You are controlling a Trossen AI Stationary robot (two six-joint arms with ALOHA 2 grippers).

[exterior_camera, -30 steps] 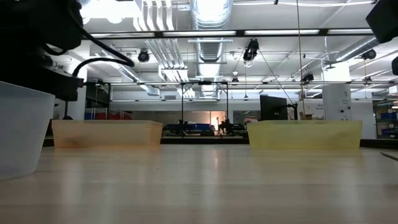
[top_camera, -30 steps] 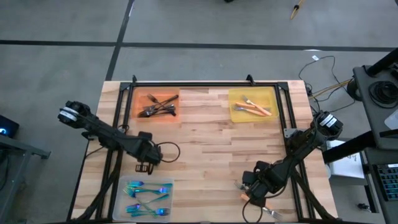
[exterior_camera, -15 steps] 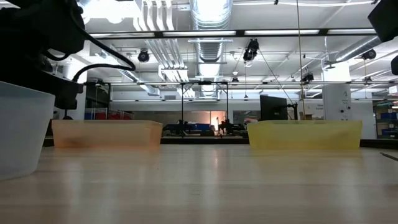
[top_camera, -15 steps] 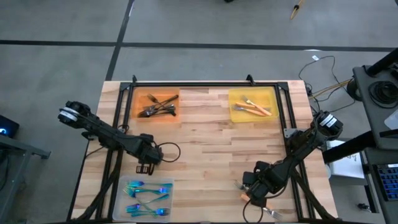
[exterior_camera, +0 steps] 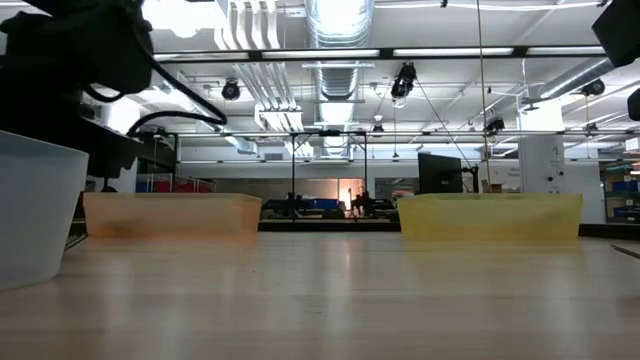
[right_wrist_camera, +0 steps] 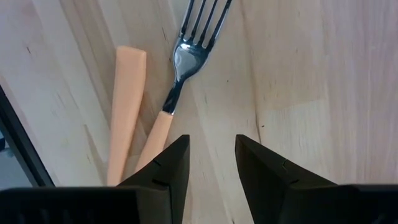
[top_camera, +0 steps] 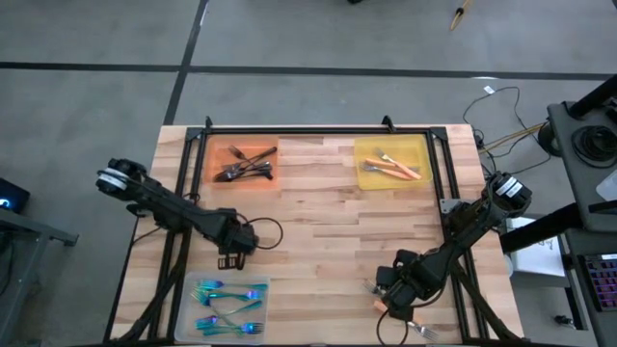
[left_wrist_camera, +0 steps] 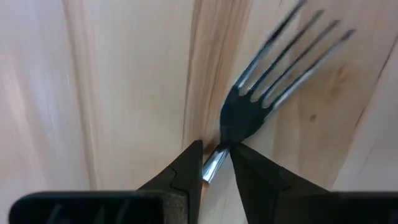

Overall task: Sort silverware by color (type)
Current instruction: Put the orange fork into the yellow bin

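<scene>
My left gripper is part open around a dark grey metal fork, whose tines reach out past the fingertips over bare wood. In the high view this gripper is just beyond the clear tray of blue-teal forks. My right gripper is open and hovers over an orange-handled fork and a flat orange handle lying on the table near its near right corner. More grey forks lie in the orange tray. My left gripper has its two parted fingertips on either side of the grey fork at the slim neck just behind the head. The fingers lie along the fork, and its tines point ahead and off to one side of them. The rest of the handle is hidden between the fingers.
The orange tray sits at the far left and the yellow tray with orange-handled pieces at the far right. The low view shows both trays and the clear tray's wall. A black frame edges the table.
My left gripper, still part open around the grey fork, has drifted slightly toward the table's right. The right arm has kept still.
</scene>
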